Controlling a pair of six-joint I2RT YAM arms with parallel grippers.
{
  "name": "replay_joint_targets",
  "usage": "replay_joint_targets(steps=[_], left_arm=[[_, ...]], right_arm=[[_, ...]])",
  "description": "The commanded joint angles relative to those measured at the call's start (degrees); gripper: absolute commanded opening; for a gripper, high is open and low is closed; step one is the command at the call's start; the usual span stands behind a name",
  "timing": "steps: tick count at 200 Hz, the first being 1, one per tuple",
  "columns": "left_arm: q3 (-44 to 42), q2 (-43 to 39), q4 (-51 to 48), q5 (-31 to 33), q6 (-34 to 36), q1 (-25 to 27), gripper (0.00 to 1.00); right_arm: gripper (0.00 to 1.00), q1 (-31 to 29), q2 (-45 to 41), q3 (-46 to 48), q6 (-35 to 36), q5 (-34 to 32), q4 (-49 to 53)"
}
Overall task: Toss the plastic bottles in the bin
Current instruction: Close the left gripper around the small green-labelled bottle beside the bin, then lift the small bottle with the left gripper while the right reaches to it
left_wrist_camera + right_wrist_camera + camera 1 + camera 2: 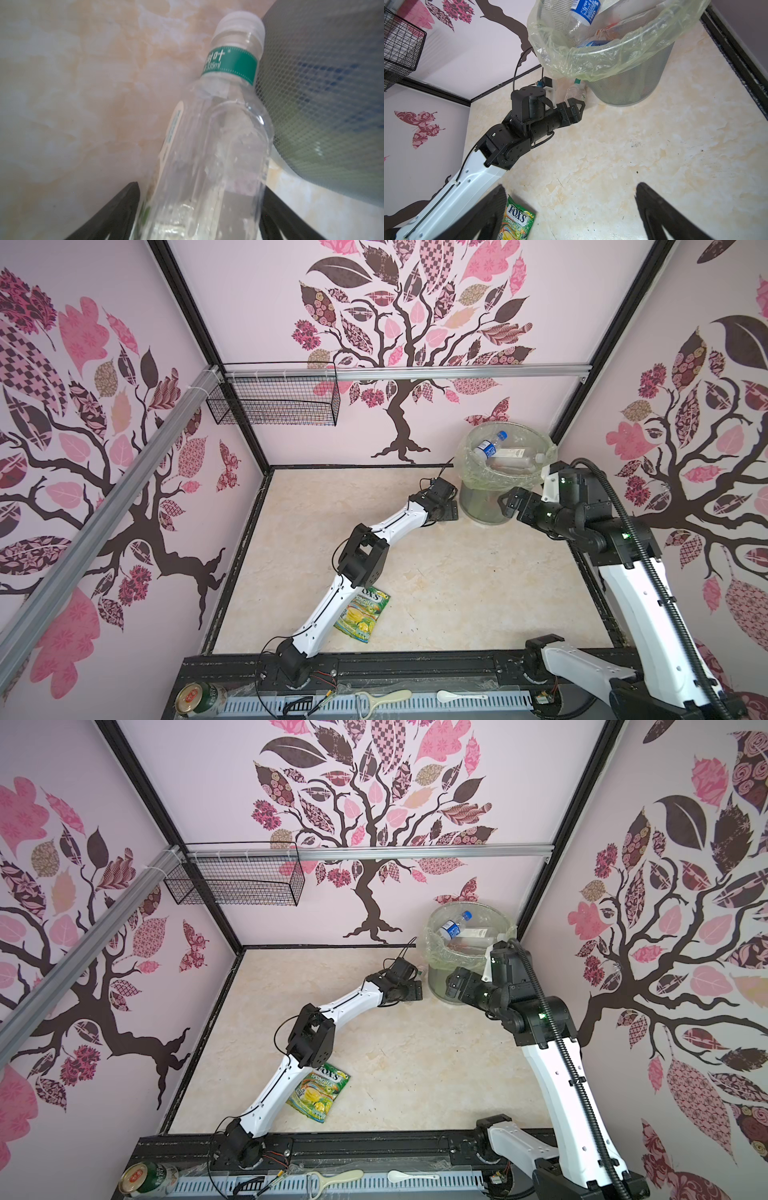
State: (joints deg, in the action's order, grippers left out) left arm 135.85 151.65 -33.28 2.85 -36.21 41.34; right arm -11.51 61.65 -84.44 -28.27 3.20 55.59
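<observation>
My left fingers [120,207] reach low across the tabletop [457,593] and stand on either side of a clear bottle [212,145] that lies on its side, its white cap pointing away from me. The bottle lies hard against the foot of the bin [482,506]. The fingers stand close to both of its flanks, but I cannot tell whether they are pinching it or only bracketing it.

It looks empty, so I judge it light, thin-walled and easy to crush. It is also smooth and round enough to roll or squirt out of a hard squeeze. The straight mid-body looks like the best place to hold it, not the tapering shoulder or the green neck band.

The bin's rim, wrapped in a pale green liner, stands far above the bottle, so a tall lift and a reach over the edge would be needed. Other bottles [490,445] already lie inside.

To the right, my right fingers [650,203] hang spread wide with nothing between them, up beside the bin.

The tabletop is pale marbled stone, smooth and a little scuffed. A candy bag [362,614] lies by my left arm. A wire basket [274,402] hangs at the far left, a can [199,697] rests on the near ledge, and walls patterned with trees close the cell in.
</observation>
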Motion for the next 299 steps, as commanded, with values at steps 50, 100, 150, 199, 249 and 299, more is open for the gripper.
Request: replay_joint_targets(steps=[50,100,150,199,249,299], left_arm=[[-1.61,-2.46,0.03,-5.43,-3.28,-0.53,0.61],[-24.96,-18.58,10.59,-12.50,-11.17,-3.43,0.56],[-44.79,-36.31,16.29,-16.89,-14.28,-6.08,0.56],[-56.08,-50.35,12.96,-20.74,-12.54,-6.25,0.56],[-65.52,-65.24,10.43,-19.82,-13.26,-8.35,0.55],[-69.59,-75.23,4.62,-21.25,-8.62,-9.99,0.56]], right_arm=[[1.00,0.15,1.77,-1.53,1.05,1.03,-0.02],[1.00,0.17,2.62,1.38,-0.90,7.53,-3.73],[1.00,-1.51,3.68,3.59,-1.74,9.13,-5.30],[1.00,-4.35,6.13,9.24,-3.48,10.14,-10.93],[1.00,-6.56,10.55,14.47,-6.41,11.76,-20.88],[1.00,-9.39,14.86,16.59,-11.83,12.23,-30.49]])
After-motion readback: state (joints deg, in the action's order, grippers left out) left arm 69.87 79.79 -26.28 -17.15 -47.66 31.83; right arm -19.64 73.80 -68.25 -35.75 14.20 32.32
